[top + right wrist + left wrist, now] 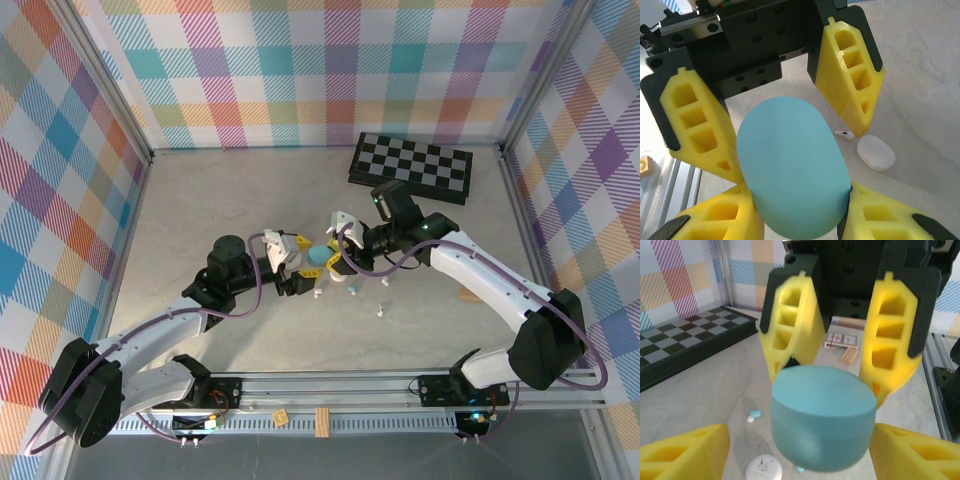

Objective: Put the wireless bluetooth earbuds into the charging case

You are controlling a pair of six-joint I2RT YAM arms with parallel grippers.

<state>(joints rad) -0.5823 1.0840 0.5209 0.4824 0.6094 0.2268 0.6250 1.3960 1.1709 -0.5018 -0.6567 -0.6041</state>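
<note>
Blue case (822, 415) clamped in right jaws, lifted over tabletop centre, lid apparently closed; probably presented for second grip and lid opening. Left jaws part open around it, not gripping yet. Earbuds (843, 134) loose on tabletop below, apart from both jaws, one just beside white case (876, 152).

Bright, even light, soft shadows, and blurred close-up foregrounds in wrist views.

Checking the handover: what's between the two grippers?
The blue case, up off the table. The right gripper clamps it; the left gripper has its fingers open on either side. Clearest in both wrist views.
</note>
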